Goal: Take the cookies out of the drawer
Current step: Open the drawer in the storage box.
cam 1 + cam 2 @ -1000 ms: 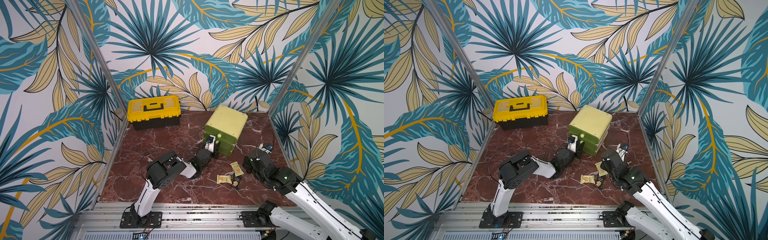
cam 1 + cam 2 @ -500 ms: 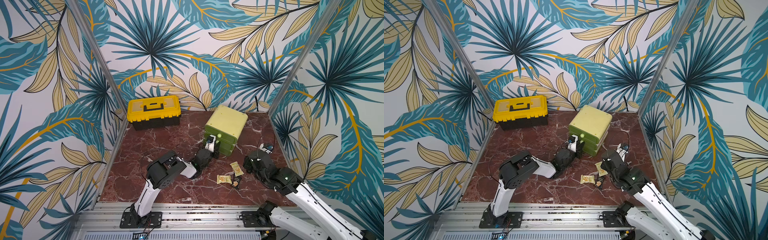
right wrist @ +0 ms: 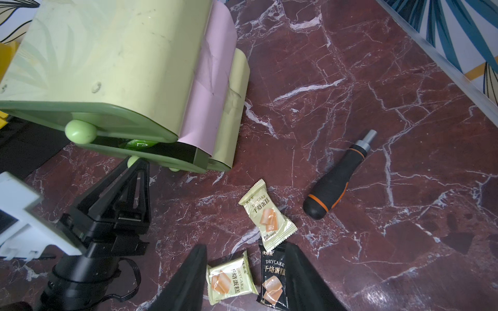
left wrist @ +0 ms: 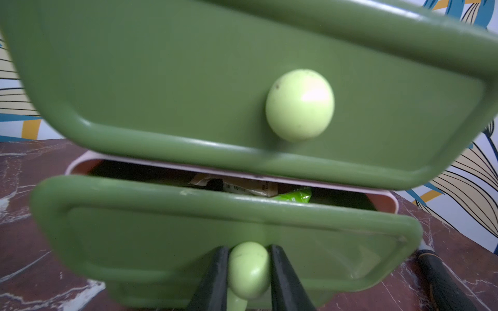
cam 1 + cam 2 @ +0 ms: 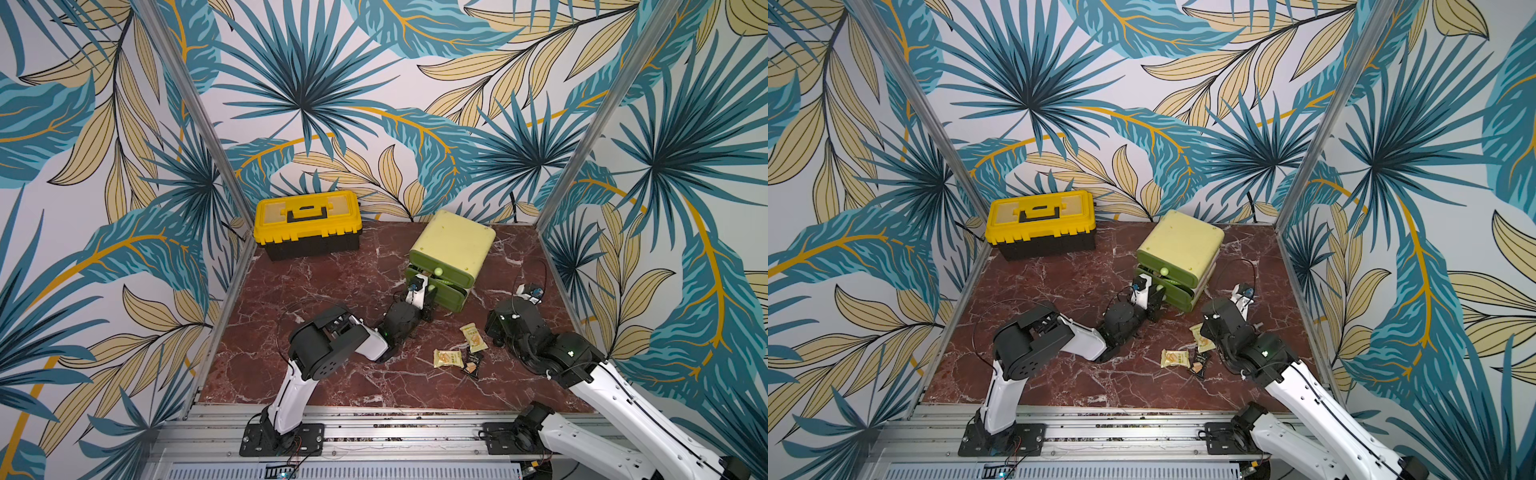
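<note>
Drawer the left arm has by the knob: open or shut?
Partly open: a gap above the drawer front shows a green packet and pale packets inside. The left fingers clamp its knob.

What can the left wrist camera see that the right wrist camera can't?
Only the left wrist camera: a pale packet inside the drawer. Only the right wrist camera: two pale yellow packets and a black packet on the table, by the open right hand. Both: the drawer slightly open, a bright green packet inside, the left hand shut on its knob.
</note>
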Controlling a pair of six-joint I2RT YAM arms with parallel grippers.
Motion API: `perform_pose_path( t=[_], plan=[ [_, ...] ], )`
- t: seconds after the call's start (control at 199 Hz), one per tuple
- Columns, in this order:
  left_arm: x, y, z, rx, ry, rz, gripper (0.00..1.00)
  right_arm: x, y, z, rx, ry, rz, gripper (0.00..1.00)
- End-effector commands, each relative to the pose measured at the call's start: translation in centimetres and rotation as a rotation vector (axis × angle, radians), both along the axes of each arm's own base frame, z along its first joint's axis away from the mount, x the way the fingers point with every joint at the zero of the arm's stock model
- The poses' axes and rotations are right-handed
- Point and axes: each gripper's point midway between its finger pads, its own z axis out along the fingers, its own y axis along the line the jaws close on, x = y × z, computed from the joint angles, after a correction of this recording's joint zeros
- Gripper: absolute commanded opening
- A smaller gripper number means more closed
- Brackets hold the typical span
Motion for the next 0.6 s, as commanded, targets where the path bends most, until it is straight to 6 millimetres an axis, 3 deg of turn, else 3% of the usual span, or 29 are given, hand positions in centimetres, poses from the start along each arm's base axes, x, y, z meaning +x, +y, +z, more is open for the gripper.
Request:
perform_pose_path(
  t=[0.0,0.597],
  plan=[
    [-0.9,0.9,1.3,-0.006,-0.038,-0.003,0.18,0.2,0.0,0.8,-0.019,-0.016,0.017,0.51],
    [-2.5,2.4,2.1,-0.010,-0.073,-0.010,0.18,0.6,0.6,1.4,-0.037,-0.012,0.054,0.51]
  ],
)
